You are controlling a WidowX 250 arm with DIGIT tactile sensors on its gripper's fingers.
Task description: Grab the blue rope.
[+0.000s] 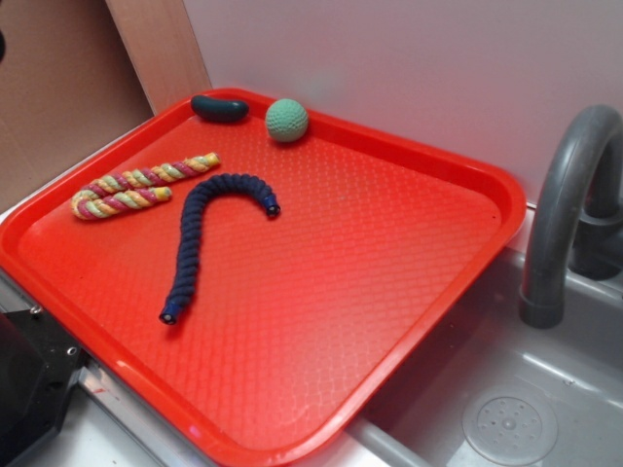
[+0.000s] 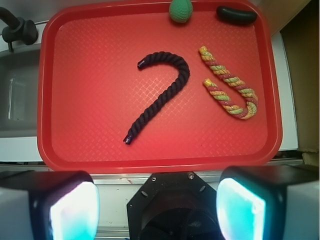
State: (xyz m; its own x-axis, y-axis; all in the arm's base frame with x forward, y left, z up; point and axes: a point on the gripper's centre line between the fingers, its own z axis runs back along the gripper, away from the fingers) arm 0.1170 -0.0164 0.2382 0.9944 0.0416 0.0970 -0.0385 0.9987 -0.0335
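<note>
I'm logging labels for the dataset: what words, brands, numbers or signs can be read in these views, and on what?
None: no readable text on the red tray, the blue rope, the multicoloured rope, the green ball, the dark lump or the faucet.

Blue rope (image 1: pixel 198 236): thick braided cord, matt and rough. Red tray (image 1: pixel 409 282): glossy plastic, pebbled grid texture. Multicoloured rope (image 1: pixel 136 185): twisted fibre, fuzzy. Green ball (image 1: pixel 286 120): knitted, matt. Grey faucet (image 1: pixel 565 214): smooth, dull plastic look.
</note>
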